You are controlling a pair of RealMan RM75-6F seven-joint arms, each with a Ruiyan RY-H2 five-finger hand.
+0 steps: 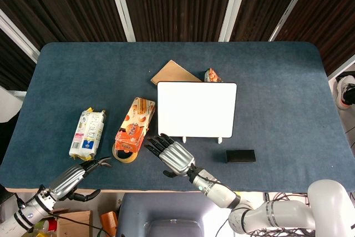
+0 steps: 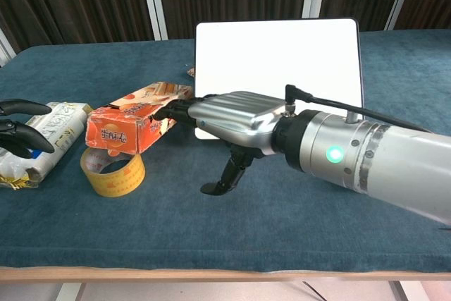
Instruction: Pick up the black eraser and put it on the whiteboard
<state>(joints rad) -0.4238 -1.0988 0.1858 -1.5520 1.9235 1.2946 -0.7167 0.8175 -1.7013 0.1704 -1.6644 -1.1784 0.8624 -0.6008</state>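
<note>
black eraser point(image 1: 241, 156) near the surface's front edge looks light and rigid, so pinch its long sides; right hand point(image 1: 175, 156) fingers apart, empty.

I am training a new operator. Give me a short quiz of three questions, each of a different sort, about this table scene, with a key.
1. True or false: the black eraser already lies on the whiteboard.
2. Which hand is nearer to the eraser? A) left hand B) right hand
3. Fill in: the tape roll lies against the near end of the orange ____.

Key
1. False: it lies on the table, apart from the board, toward its near right corner.
2. B, though it holds nothing.
3. box
</note>
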